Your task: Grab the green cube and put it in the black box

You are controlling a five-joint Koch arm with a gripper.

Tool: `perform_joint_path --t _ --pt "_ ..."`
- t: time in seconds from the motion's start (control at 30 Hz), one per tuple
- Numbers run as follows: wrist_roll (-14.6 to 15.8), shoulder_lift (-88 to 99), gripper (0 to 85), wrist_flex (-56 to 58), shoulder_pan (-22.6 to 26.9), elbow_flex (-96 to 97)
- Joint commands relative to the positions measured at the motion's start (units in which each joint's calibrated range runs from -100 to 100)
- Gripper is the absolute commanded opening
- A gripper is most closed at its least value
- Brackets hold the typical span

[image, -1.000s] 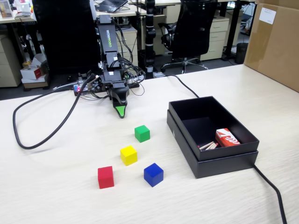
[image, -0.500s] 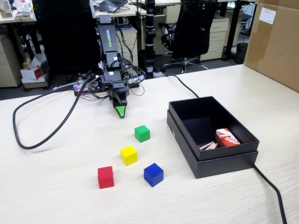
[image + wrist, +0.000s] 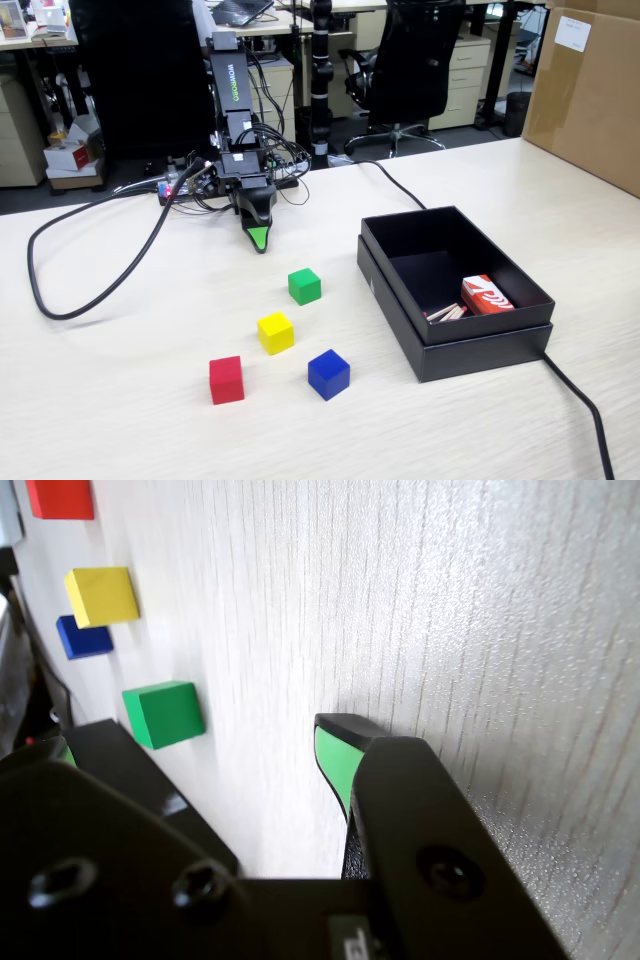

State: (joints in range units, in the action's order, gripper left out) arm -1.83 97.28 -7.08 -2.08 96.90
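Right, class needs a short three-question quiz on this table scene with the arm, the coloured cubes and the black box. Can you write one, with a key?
1. True or false: the green cube already lies inside the black box.
2. In the fixed view, which cube lies nearest the gripper? A) red B) green C) blue
3. Fill in: ____ cubes stand on the table.

Key: 1 false, it sits on the table beside the box; 2 B; 3 four.
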Motion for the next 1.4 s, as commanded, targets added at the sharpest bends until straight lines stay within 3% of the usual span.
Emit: perform_joint_path --t 0.0,1.07,1.37 --pt "-0.1 -1.1 48.8 0.5 0.0 0.5" --pt "-0.1 -0.8 48.8 0.5 0.1 0.5" --pt "-2.4 -1.3 47.7 0.5 1.0 0.1"
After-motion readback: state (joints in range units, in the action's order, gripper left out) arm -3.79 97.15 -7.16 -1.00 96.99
